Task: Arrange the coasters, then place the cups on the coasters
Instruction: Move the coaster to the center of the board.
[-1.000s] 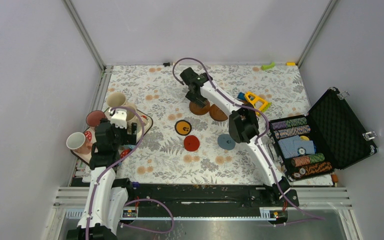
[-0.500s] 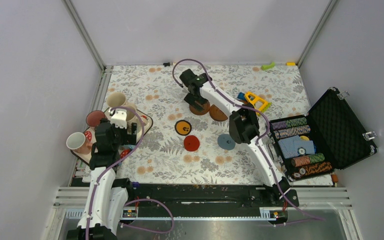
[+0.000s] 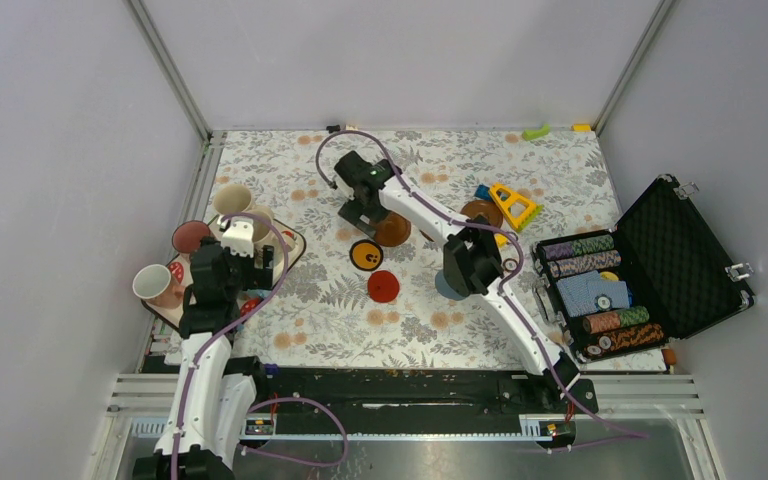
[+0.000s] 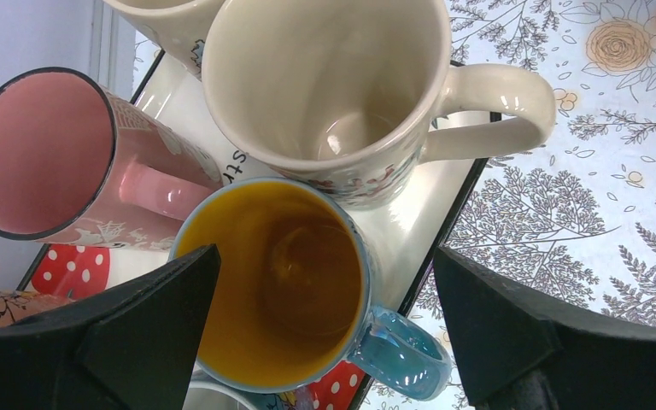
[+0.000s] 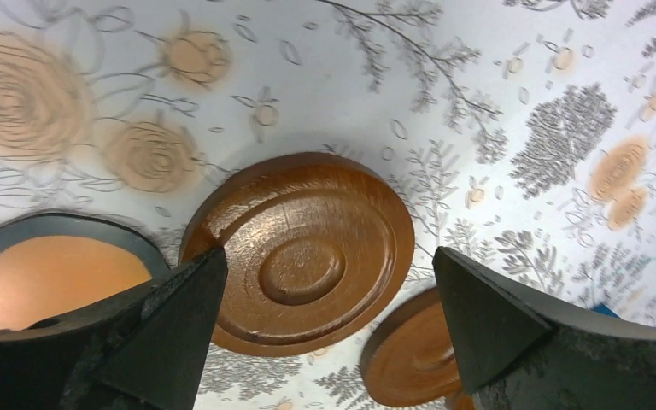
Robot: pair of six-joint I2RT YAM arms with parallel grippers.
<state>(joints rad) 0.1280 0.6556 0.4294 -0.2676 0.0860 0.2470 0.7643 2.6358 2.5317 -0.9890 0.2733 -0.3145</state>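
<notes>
My right gripper (image 3: 360,212) (image 5: 326,256) is open over a dark brown coaster (image 3: 393,230) (image 5: 299,252), fingers either side and not gripping it. Beside it lie an orange black-rimmed coaster (image 3: 366,255) (image 5: 51,278) and a second brown coaster (image 5: 410,350). A red coaster (image 3: 382,286) lies nearer, a grey-blue coaster (image 3: 444,287) is half hidden under the arm, and another brown coaster (image 3: 480,211) lies further right. My left gripper (image 3: 222,262) (image 4: 326,252) is open above a blue cup with a yellow inside (image 4: 273,282), next to a cream cup (image 4: 333,85) and a pink cup (image 4: 43,154).
The cups stand crowded on a cream tray (image 3: 291,246) (image 4: 431,213) at the left edge of the table. An open black case of poker chips (image 3: 600,290) sits at the right. Yellow and blue toys (image 3: 508,202) lie behind the coasters, with a green piece (image 3: 535,131) at the back.
The right gripper has swung left and a little nearer. The brown coaster below it now lies closer to the orange one. The left arm has not moved.
</notes>
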